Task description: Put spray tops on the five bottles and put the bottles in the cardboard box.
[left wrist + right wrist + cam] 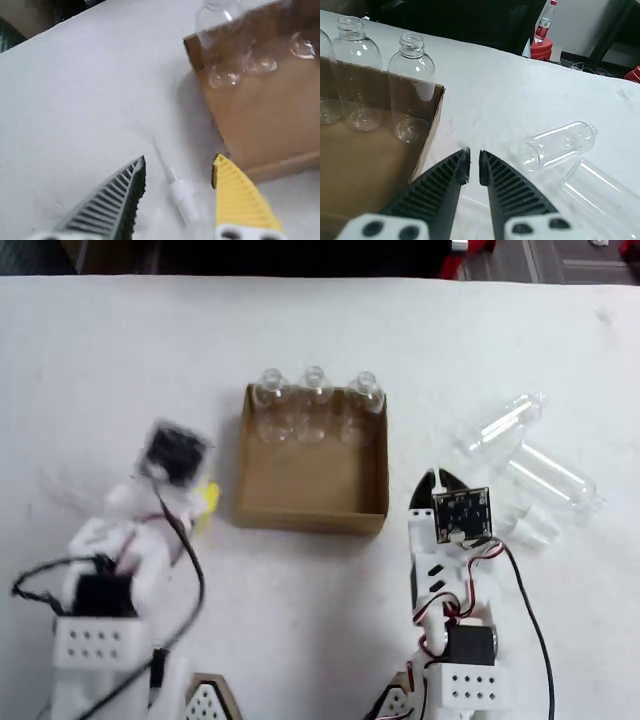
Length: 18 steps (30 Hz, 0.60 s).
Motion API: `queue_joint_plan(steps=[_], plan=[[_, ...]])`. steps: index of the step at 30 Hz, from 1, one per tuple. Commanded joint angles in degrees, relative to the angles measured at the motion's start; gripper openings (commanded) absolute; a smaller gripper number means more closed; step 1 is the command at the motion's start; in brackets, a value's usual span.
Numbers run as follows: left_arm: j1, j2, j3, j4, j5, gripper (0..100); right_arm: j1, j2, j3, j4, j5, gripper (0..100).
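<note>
The cardboard box (312, 502) sits mid-table with three clear bottles (313, 400) upright along its far wall, all without tops. Two more clear bottles (503, 423) (552, 476) lie on their sides to the right of the box. My left gripper (180, 160) is open, low over the table by the box's left side. A white spray top (182, 197) with its thin tube lies between the grey and yellow fingers. My right gripper (474, 165) is slightly open and empty, just off the box's right wall (427, 140), with the lying bottles (557, 145) beyond it.
Small white spray tops (535, 525) lie near the lying bottles, right of my right arm (460, 510). Black cables trail from both arm bases. White tabletop (120, 350) stretches left of and behind the box.
</note>
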State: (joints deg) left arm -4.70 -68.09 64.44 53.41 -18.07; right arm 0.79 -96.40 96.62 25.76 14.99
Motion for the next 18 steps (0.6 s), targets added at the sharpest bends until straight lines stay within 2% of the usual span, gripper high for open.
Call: queue_joint_plan(steps=[1,4,8,14,18], plan=[[-4.4,14.2,-19.8,4.6,11.5,20,-0.4,0.7,0.5,-1.2,0.4,1.5],[-4.5,20.5,-27.2,10.1,18.1,20,-0.4,0.7,0.5,-1.2,0.4,1.5],[-4.8,24.0,-25.1,9.5,23.5,20,-0.4,0.7,0.5,-1.1,0.4,1.5],[-5.0,24.6,-12.4,-4.1,19.1,20,-2.1,0.7,0.5,-1.0,0.4,1.5],[-5.0,24.7,-4.7,-14.2,18.7,20,-2.3,0.7,0.5,-0.9,0.4,1.5]])
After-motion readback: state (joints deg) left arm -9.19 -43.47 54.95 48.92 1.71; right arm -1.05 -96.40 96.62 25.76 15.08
